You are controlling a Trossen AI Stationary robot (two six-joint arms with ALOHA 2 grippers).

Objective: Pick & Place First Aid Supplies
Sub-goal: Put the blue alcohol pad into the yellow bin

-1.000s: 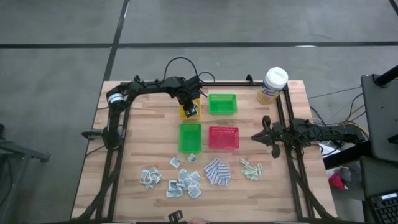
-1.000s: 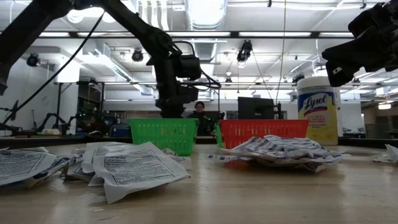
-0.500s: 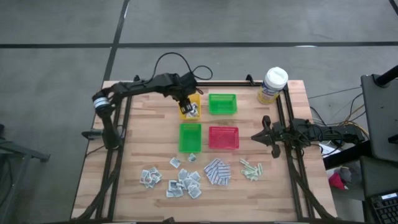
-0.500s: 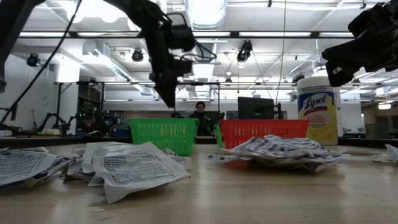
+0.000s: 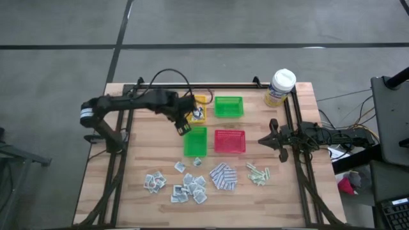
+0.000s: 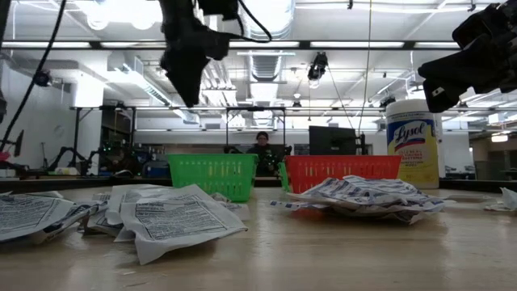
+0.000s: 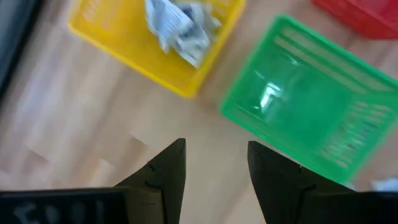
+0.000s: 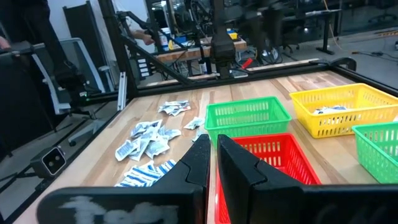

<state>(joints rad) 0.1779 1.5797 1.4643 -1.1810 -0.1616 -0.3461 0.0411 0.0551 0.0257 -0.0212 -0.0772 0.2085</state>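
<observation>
Leaving the yellow tray [image 5: 197,110], the left gripper [image 5: 183,128] swings nearer, fingers released and empty; two or so white sachets [image 7: 180,30] lie inside; most supplies [image 5: 185,184] remain on the near tabletop [image 5: 128,185]; right gripper [image 5: 267,139] waits clenched, far right.

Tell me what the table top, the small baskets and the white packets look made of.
Table top: wood, butcher-block look, with pale glued strips and visible grain, matte. Baskets, such as the red basket and yellow basket: moulded plastic, probably, with slotted walls, bright uniform colour and slight gloss. White packets: thin printed sachets, crinkled and creased; paper or foil laminate, can't tell which.
</observation>
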